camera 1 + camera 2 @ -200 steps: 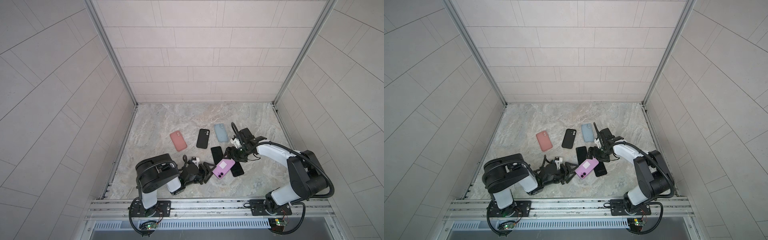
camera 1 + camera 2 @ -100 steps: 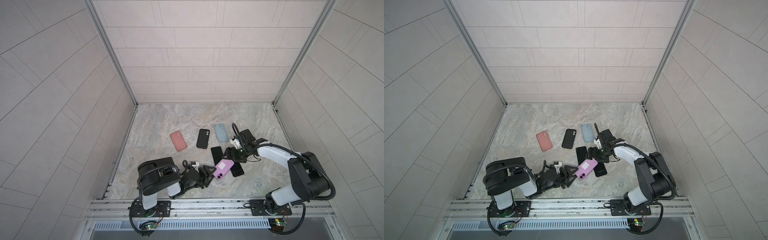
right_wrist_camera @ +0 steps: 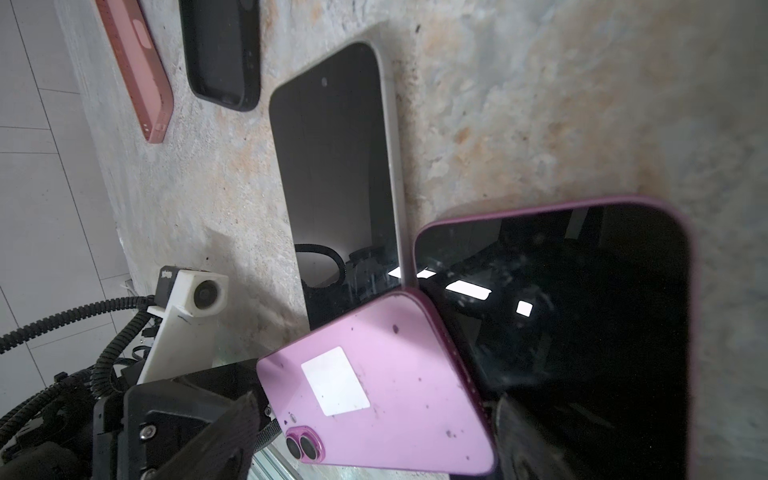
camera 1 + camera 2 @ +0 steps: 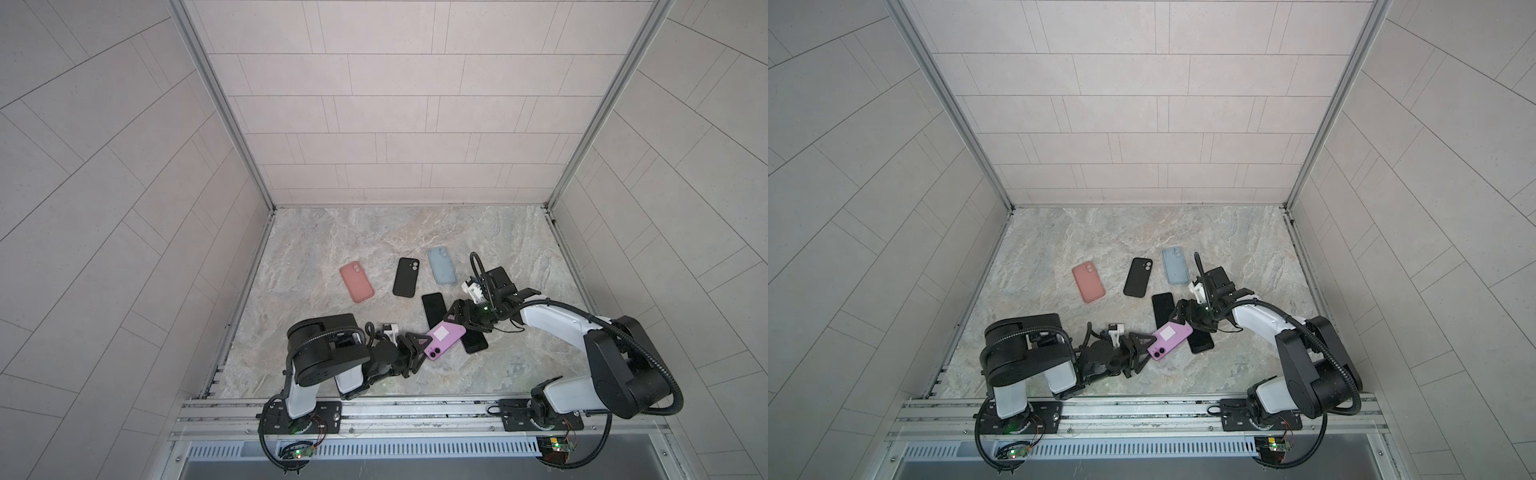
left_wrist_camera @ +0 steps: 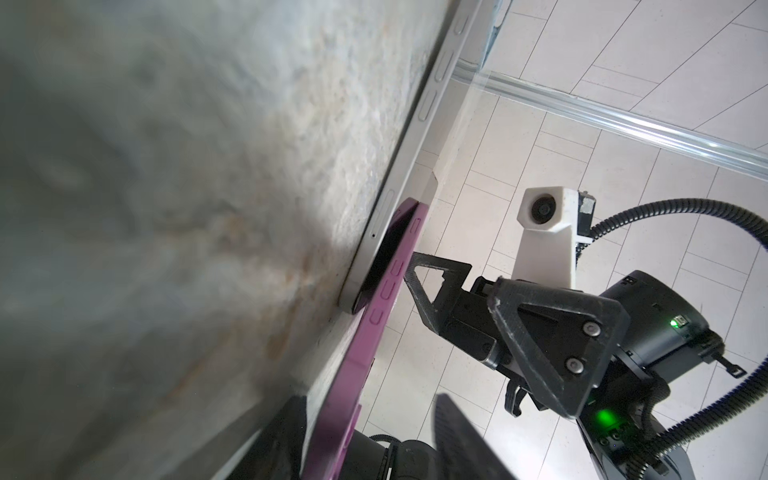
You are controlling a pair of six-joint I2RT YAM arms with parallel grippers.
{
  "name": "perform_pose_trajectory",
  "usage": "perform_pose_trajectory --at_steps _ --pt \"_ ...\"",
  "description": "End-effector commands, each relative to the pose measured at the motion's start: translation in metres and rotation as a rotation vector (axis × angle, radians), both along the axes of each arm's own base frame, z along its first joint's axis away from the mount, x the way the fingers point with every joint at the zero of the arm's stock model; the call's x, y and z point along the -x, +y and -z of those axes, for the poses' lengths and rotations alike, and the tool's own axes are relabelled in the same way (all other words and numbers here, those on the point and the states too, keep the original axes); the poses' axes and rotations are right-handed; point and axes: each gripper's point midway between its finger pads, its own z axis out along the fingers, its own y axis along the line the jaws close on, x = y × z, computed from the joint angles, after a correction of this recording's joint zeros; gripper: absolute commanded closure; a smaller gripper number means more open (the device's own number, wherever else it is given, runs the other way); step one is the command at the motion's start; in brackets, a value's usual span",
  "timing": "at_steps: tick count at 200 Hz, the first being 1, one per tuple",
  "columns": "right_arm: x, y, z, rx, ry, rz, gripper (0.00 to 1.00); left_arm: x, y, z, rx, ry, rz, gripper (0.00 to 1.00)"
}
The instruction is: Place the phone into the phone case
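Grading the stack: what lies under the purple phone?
The purple phone overlaps the ends of a silver-edged phone and a purple-rimmed screen-up phone; their covered corners are hidden.

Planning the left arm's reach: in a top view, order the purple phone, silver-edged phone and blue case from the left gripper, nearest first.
1. purple phone, right at the left gripper.
2. silver-edged phone, just beyond, screen up.
3. blue case, farther back still.

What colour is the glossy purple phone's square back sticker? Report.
White; the square sticker on the purple phone shows best in the right wrist view.
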Motion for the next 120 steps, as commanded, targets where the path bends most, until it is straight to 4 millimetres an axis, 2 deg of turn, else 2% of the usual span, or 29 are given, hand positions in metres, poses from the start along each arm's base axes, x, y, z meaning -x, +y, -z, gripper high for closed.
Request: perform_pose_trajectory --at_steps 1,37,53,74,106,120 --pt "0.019 -0.004 0.014 0.025 0.083 0.009 0.09 0.008 0.017 0.037 -0.124 0.083 -0.015 0.55" --pt "0.018 0.001 0.012 0.006 0.087 0.004 0.09 0.007 0.016 0.036 -0.122 0.079 -0.014 0.59" --pt "0.017 0.001 0.012 0.005 0.089 0.003 0.09 0.006 0.016 0.036 -0.122 0.075 -0.014 0.64" --pt "0.017 0.002 0.008 0.001 0.085 -0.004 0.09 0.003 0.016 0.032 -0.119 0.06 -0.015 0.78" --pt "0.01 -0.001 -0.014 0.034 0.032 -0.026 0.09 -0.004 0.02 0.026 -0.129 0.031 -0.012 0.98" --pt "0.006 -0.007 -0.029 0.081 -0.007 -0.039 0.08 -0.007 0.022 0.021 -0.136 0.015 -0.007 1.0"
